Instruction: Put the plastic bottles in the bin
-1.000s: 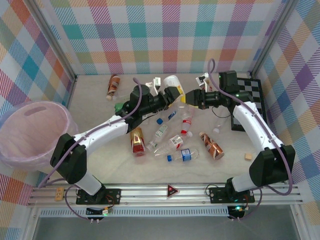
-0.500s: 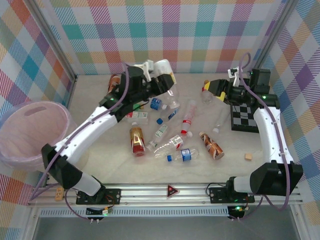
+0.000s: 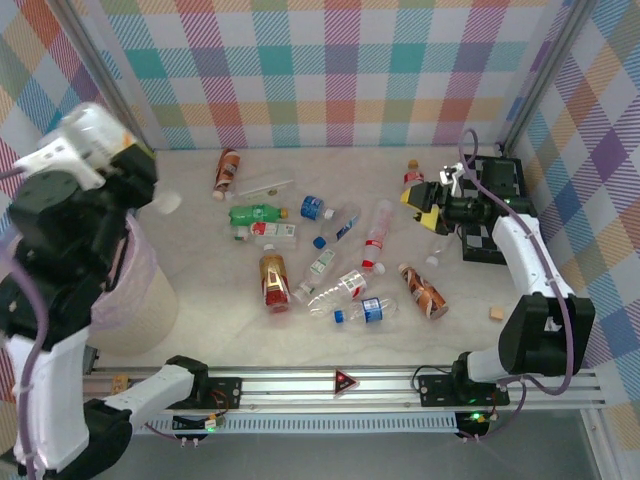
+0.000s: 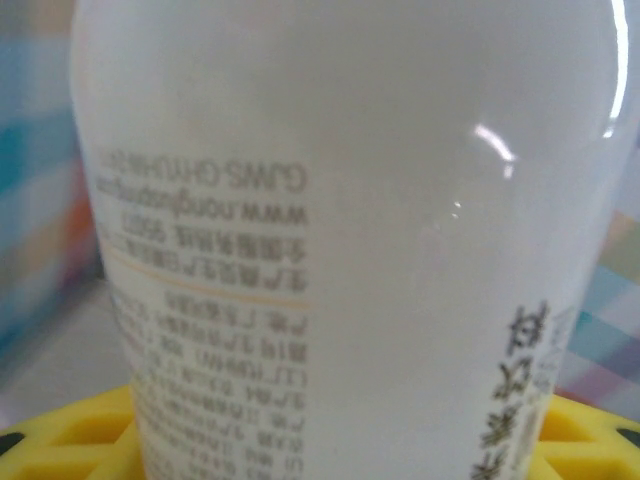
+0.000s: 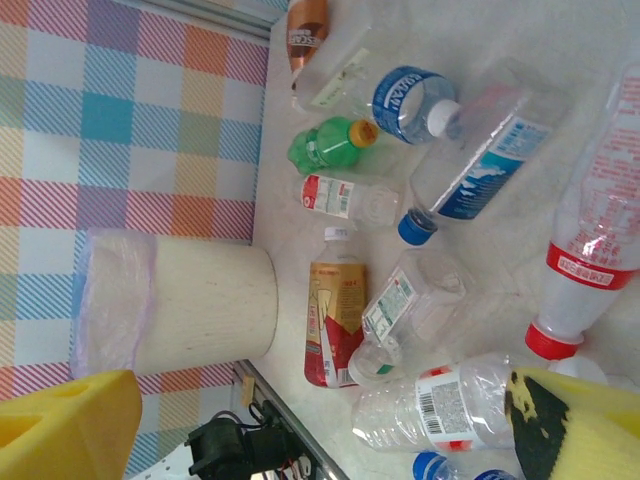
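While poised high over the bin [image 3: 150, 300], clamping a white bottle [image 3: 92, 128] mid-body in the left fingers [image 4: 60, 445]; light, smooth, probably slippery. Holding the right fingers [image 3: 418, 196] wide, empty, above bottles [image 3: 340, 290] strewn on the counter [image 3: 190, 260].

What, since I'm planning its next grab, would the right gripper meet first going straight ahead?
Probably the green bottle or the red-labelled bottle beside it; the right gripper points left, and depth is unclear.
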You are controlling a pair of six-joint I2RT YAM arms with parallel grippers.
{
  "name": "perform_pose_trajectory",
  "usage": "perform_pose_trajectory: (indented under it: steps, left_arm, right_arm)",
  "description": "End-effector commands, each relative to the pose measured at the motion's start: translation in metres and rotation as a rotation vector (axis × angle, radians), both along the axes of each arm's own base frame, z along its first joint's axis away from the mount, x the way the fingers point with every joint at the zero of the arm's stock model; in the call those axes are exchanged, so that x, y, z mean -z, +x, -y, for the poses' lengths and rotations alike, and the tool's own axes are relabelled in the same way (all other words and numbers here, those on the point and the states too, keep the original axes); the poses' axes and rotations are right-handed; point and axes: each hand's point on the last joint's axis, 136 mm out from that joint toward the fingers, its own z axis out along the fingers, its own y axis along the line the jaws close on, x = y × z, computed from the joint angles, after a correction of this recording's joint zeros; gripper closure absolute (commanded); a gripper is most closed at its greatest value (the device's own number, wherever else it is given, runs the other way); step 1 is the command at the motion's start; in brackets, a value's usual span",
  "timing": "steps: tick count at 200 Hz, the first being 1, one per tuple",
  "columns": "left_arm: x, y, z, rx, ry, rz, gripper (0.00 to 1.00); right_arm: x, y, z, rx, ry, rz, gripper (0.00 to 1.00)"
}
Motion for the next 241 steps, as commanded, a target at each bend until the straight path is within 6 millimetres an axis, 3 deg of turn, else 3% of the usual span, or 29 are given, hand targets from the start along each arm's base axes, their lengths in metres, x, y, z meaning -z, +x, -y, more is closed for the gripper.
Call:
perform_pose_trajectory:
  steps: [1, 28, 48, 98, 139, 178, 241]
  left_arm:
    - [0.032, -0.012, -0.044, -0.230, 0.223, -0.215, 0.65]
    - [0.028, -0.022, -0.071, -0.371, 0.331, -0.289, 0.69]
    - [0.039, -0.016, -0.081, -0.396, 0.362, -0.373, 0.72]
    - [0.103, 0.007, -0.120, -0.390, 0.167, -0.544, 0.74]
    - [0.160, 0.008, -0.148, -0.427, 0.035, -0.641, 0.78]
    - [0.208, -0.003, -0.156, -0.459, 0.031, -0.770, 0.79]
    - [0.263, -0.017, -0.150, -0.462, 0.000, -0.839, 0.77]
  right_arm:
    - [0.007, -0.003, -0.001, -0.028, 0.018, -0.006, 0.07]
    - [0.010, -0.005, -0.002, -0.035, 0.023, -0.013, 0.07]
    - [0.009, -0.006, -0.003, -0.036, 0.024, -0.008, 0.07]
    - [0.008, -0.013, -0.003, -0.040, 0.018, 0.003, 0.07]
    - [0.013, -0.013, -0.003, -0.035, 0.008, -0.007, 0.07]
    - [0.019, -0.009, -0.001, -0.024, -0.004, -0.024, 0.07]
    - [0.030, -0.007, 0.000, -0.014, -0.023, -0.057, 0.05]
